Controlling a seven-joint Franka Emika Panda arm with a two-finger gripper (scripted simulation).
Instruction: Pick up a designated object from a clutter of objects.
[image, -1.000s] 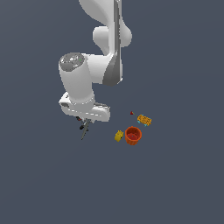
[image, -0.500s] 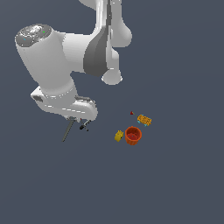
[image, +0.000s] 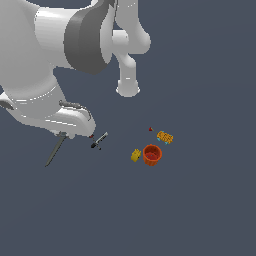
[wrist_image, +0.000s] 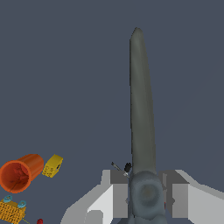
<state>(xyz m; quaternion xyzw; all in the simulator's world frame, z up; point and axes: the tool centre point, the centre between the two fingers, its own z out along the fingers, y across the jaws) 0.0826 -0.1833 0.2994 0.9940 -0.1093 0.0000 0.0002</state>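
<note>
My gripper (wrist_image: 146, 194) is shut on the scissors (wrist_image: 141, 109). Their long grey blades stick straight out from between the two white fingers (wrist_image: 114, 194). The blue-grey handle end shows inside the grip. In the exterior view the blades (image: 55, 149) hang down from the gripper (image: 63, 134), well above the floor, at the exterior view's left. The rest of the clutter lies on the floor to the exterior view's right.
A black-and-white marker (image: 99, 140) lies just beside the gripper, with a red-black bit (image: 91, 136) at its end. Further right are an orange cup (image: 152, 154), a small yellow piece (image: 135, 155), an orange-yellow block (image: 164, 137) and a tiny red bit (image: 150, 129).
The arm has risen towards the exterior camera and looks much larger. The scissors have come up with it and now hang clear of the marker. The other items have not moved.
</note>
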